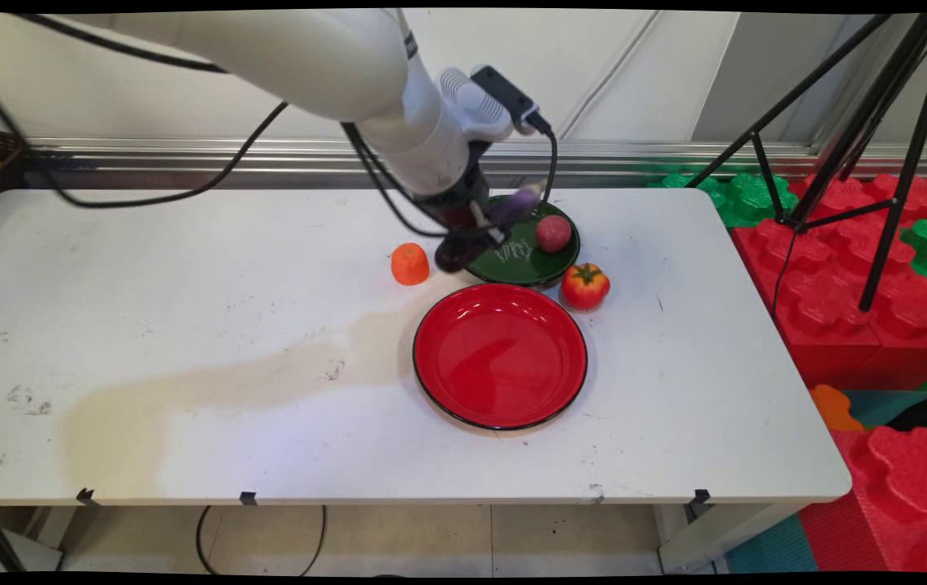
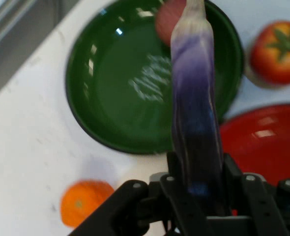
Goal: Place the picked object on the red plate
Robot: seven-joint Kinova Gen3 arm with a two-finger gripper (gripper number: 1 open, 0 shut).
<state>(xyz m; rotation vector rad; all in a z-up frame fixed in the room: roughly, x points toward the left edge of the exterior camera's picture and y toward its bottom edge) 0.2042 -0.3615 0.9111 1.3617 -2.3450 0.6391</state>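
Gripper point(image 2: 199, 182) clamps purple eggplant point(image 2: 194, 98) above green plate point(image 2: 110, 98).

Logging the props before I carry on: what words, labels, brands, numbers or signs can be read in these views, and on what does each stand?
Green plate: pale scribbled marking on its inner face, too blurred to read in either view.
Nothing else carries readable text: none on the red plate, the purple eggplant in the gripper, the tomato, the orange fruit or the table.
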